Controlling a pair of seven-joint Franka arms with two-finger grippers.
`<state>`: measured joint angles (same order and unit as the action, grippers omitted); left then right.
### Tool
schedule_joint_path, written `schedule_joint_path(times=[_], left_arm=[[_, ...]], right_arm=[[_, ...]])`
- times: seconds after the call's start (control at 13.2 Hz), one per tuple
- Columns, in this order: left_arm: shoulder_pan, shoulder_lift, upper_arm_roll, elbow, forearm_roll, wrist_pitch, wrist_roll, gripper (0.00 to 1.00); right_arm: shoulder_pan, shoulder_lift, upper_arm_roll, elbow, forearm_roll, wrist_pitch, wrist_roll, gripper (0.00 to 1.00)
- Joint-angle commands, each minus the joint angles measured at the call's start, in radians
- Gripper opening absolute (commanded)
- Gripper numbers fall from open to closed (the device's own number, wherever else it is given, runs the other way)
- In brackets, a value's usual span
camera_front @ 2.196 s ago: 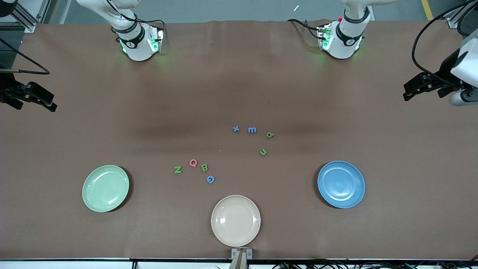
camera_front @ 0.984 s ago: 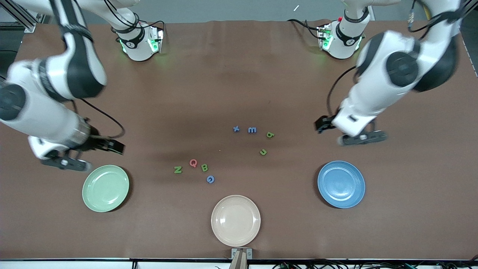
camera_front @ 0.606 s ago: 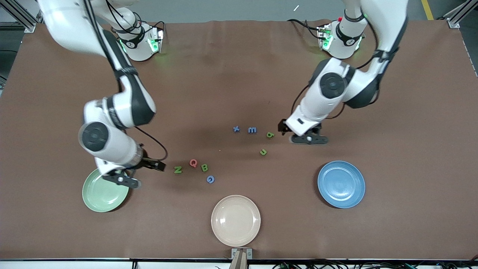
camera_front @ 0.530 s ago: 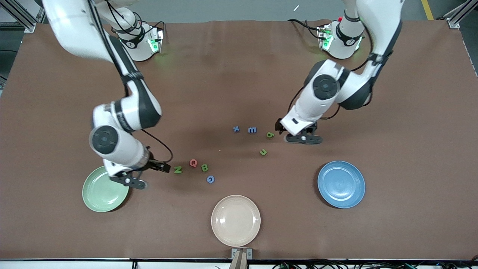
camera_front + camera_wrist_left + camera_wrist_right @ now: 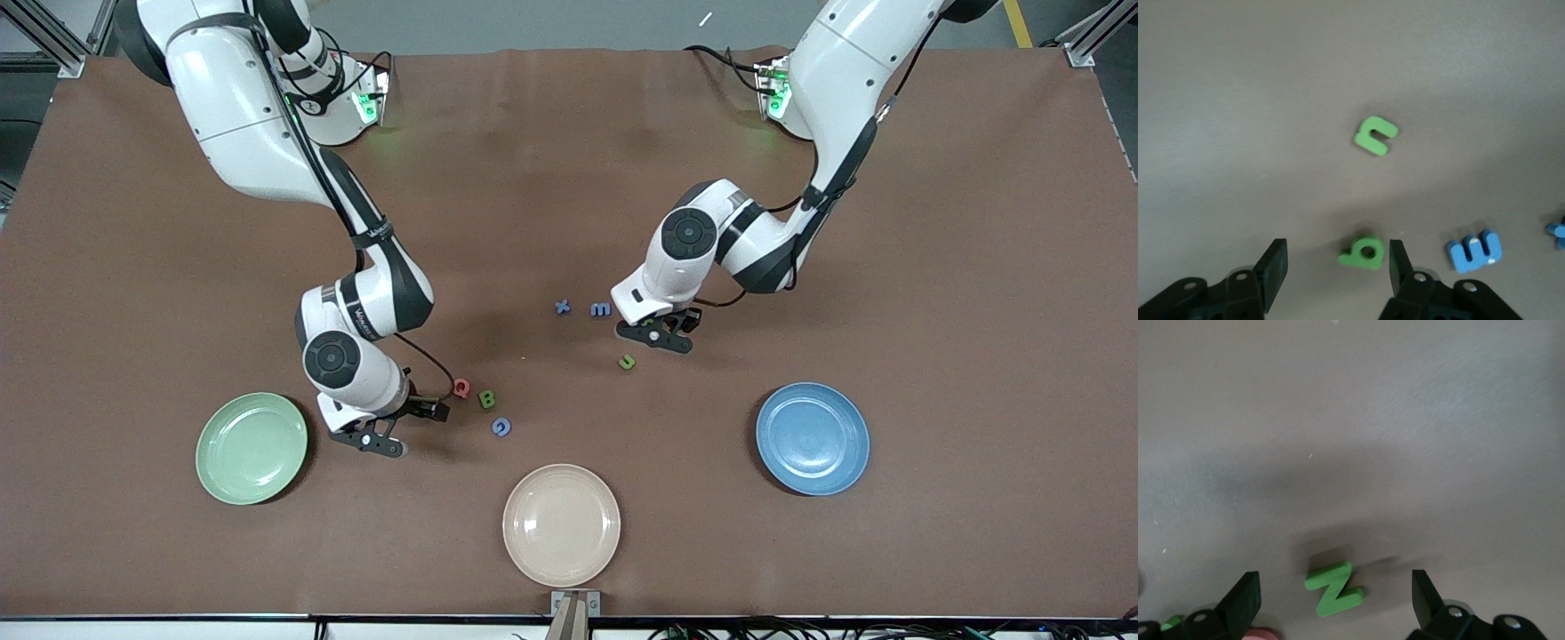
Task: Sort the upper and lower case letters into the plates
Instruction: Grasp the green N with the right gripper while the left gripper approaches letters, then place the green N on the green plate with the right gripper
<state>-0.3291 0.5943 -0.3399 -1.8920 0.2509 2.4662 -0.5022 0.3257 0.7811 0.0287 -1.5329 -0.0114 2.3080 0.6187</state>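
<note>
The left gripper (image 5: 1335, 273) is wide apart around the green a (image 5: 1363, 253). The right gripper (image 5: 1335, 600) is wide apart around the green N (image 5: 1333, 587), near the green plate (image 5: 252, 448). The blue plate (image 5: 812, 438) sits at the left arm's end.

We see green N (image 5: 1333, 588) flat between right gripper (image 5: 1331, 600) fingers; green a (image 5: 1363, 253) between left gripper (image 5: 1337, 270) fingers.

High front camera overlooks table (image 5: 569, 178); wrist cameras look down close.
</note>
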Motion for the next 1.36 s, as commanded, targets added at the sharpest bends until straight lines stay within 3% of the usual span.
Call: schedule_joint_path(times=[0.0,0.3,0.61,0.68,0.83,1.21,1.29], left_arm=[[-0.022,0.042,0.002,0.025,0.033,0.026,0.031,0.67],[-0.022,0.064,0.002,0.024,0.031,0.028,0.014,0.64],[-0.034,0.068,0.002,0.011,0.028,0.017,0.010,0.45],[-0.034,0.068,0.002,0.011,0.028,0.016,0.002,0.36],[-0.034,0.065,0.002,0.014,0.027,0.016,-0.004,0.00],[0.071,-0.002,0.013,0.057,0.030,-0.015,0.005,0.00],[0.088,-0.001,0.013,0.077,0.025,-0.030,-0.001,0.00]], right_arm=[[0.012,0.001,-0.004,0.002,-0.004,-0.010,0.012,0.95],[0.016,0.003,-0.006,-0.012,-0.009,-0.009,0.009,0.77],[0.019,0.001,-0.006,-0.030,-0.009,-0.009,0.009,0.63],[0.021,0.001,-0.006,-0.030,-0.009,-0.007,0.010,0.57],[0.024,0.001,-0.006,-0.032,-0.009,-0.009,0.010,0.44],[0.026,-0.006,-0.010,-0.023,-0.024,-0.012,-0.002,0.07],[0.024,-0.014,-0.012,-0.015,-0.076,-0.019,-0.005,0.03]])
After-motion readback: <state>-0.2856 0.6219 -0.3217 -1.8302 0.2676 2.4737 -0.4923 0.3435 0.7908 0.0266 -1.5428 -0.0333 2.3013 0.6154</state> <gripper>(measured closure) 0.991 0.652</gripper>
